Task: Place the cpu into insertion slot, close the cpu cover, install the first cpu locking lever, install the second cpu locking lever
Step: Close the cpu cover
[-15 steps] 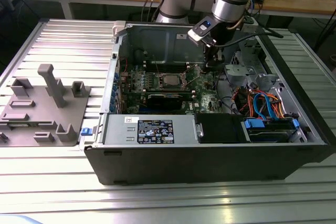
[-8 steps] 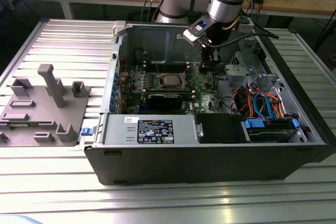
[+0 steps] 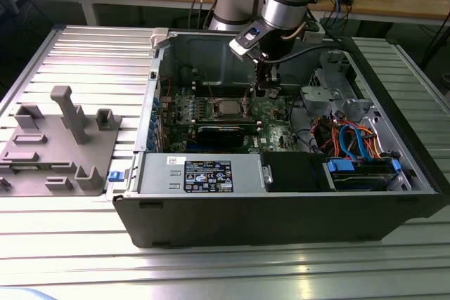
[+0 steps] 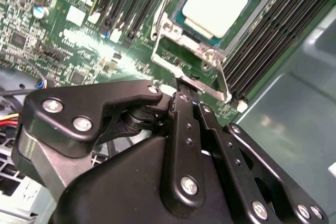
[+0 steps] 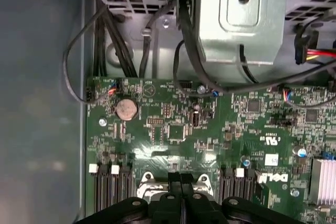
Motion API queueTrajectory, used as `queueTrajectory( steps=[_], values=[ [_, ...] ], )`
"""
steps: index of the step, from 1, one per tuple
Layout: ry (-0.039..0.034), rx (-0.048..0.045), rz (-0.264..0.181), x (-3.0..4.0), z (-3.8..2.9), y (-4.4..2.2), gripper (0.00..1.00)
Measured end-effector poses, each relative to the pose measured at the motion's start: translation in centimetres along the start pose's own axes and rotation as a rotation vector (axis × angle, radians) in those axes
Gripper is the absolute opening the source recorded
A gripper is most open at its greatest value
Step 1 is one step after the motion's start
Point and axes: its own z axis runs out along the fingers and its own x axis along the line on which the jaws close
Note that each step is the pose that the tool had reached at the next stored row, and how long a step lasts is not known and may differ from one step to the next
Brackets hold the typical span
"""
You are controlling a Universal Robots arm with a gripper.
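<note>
In the exterior view my pincer (image 3: 264, 93) hangs inside the open case (image 3: 281, 209) at frame centre, just right of the cpu (image 3: 226, 109) on the board (image 3: 274, 114); a moulded tray (image 3: 56, 145) lies on the surface (image 3: 211, 272) at the exterior view's left

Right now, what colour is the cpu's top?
The cpu has a silvery-grey top; the second wrist view shows it best.

Silvery cpu (image 4: 218, 3) inside cpu cover (image 4: 184, 43) frame
</note>
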Motion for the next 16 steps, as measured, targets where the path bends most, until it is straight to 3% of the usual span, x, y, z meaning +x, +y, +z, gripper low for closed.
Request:
queueTrajectory(
  steps=[3,11,16],
  values=[
    [0.0049,-0.0002,0.0,0.04,0.12,-0.88,0.11],
    [0.0079,-0.0003,-0.001,0.09,0.65,-2.12,0.11],
    [0.0082,-0.0004,-0.001,0.18,2.04,-3.85,0.11]
  ],
)
